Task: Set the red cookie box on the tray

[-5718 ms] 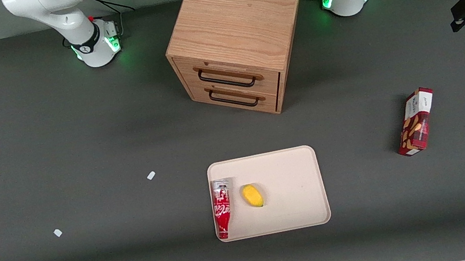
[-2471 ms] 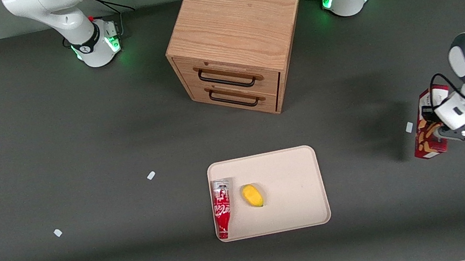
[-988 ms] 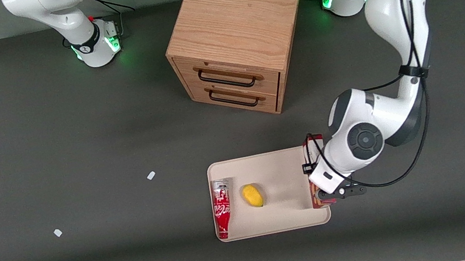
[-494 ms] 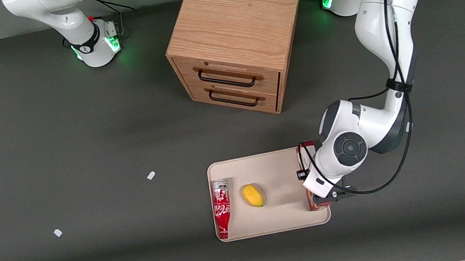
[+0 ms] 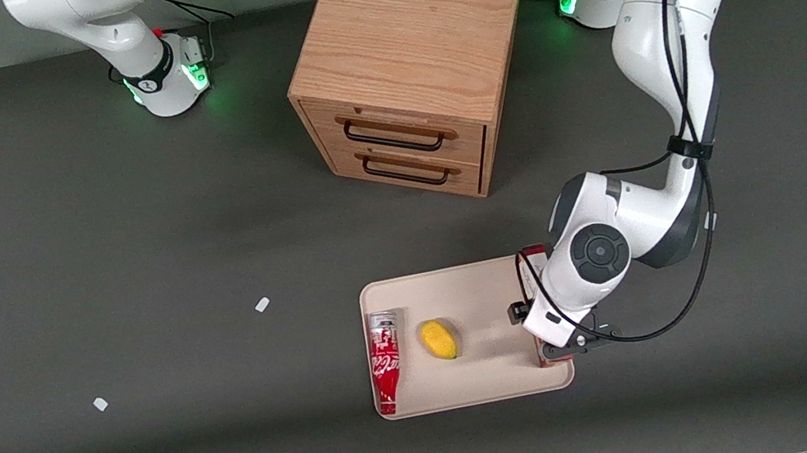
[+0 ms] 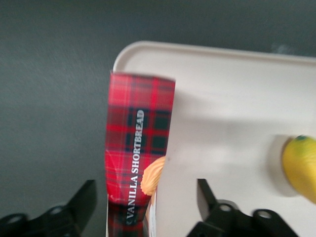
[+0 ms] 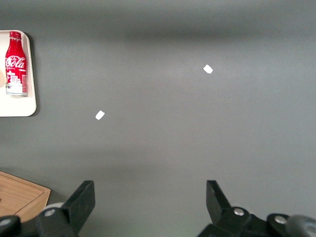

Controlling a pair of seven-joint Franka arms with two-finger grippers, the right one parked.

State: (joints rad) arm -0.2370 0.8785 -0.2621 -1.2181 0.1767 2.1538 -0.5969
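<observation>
The hand (image 6: 143,210) hangs over the tray's (image 5: 482,391) edge toward the working arm's end of the desk (image 5: 128,267), its fingers (image 6: 81,202) spread wide on either side of the red cookie box (image 6: 140,148), with clear gaps between them and the carton. The box lies along that edge of the tray, just inside the corner in the wrist view, and whether its long side rests flat on the floor or leans up on the low rim is hard to judge from here. That is the main risk: if the carton straddles the rim, a bump from a finger as the hand lifts could tip it off onto the desk. A slanted retreat might also catch the slim carton and drag it over the edge, since the cardboard is light and would slide easily. A straight upward exit looks safest. The yellow fruit (image 5: 438,340) and the red soda bottle (image 5: 386,362) lie well apart from the box, toward the parked arm's end of the tray, and seem out of harm's way.
</observation>
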